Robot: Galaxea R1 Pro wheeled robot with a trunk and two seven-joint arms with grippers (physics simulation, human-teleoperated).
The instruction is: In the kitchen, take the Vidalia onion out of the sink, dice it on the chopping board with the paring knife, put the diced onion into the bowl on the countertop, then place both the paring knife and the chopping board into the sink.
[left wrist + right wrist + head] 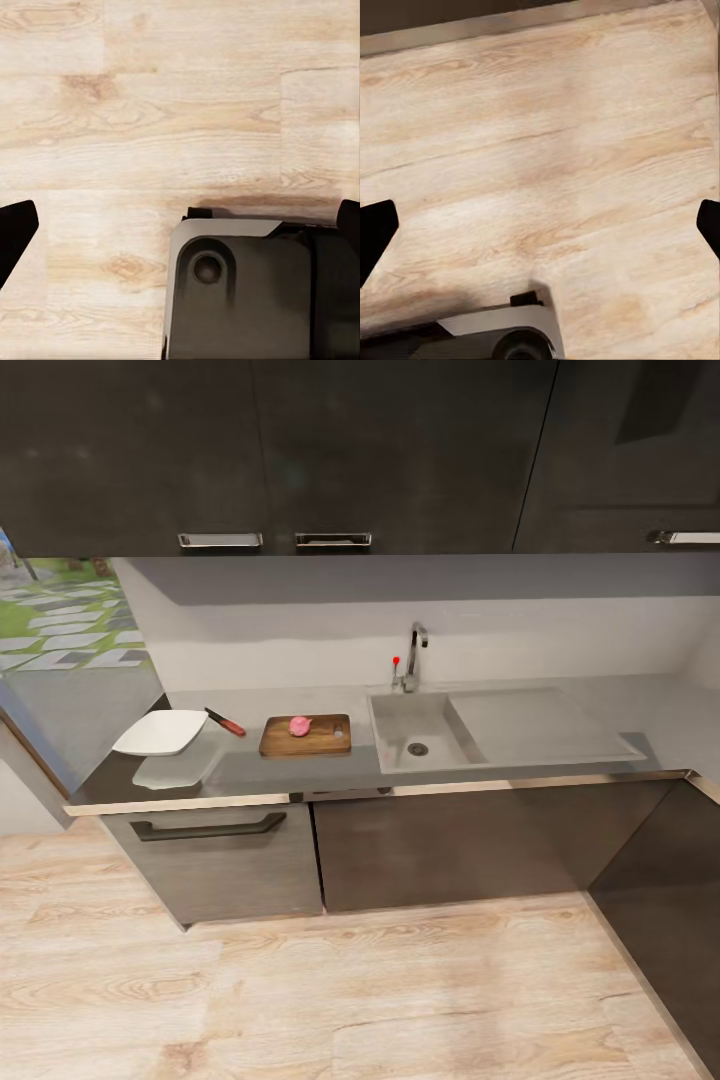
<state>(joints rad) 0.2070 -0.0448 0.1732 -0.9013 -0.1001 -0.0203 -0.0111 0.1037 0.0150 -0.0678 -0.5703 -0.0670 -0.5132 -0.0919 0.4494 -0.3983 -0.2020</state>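
Note:
Seen from a few steps back in the head view, the pinkish Vidalia onion (299, 726) rests whole on the brown chopping board (306, 736), just left of the sink (418, 732). The red-handled paring knife (226, 722) lies on the countertop (620, 700) between the board and the white bowl (160, 732). The sink basin holds nothing. Both wrist views look down at the floor. My left gripper (180, 225) is open, its dark fingertips (15, 229) spread to the frame edges. My right gripper (540, 225) is open too, nothing between its fingertips (375, 232).
Dark upper cabinets (300, 450) hang over the counter, and a chrome tap (413, 655) with a red knob (396, 660) stands behind the basin. Lower cabinets with a drawer handle (208, 826) front the wood floor (350, 1000). A dark unit (660, 900) juts out at right. My grey base (240, 300) shows below.

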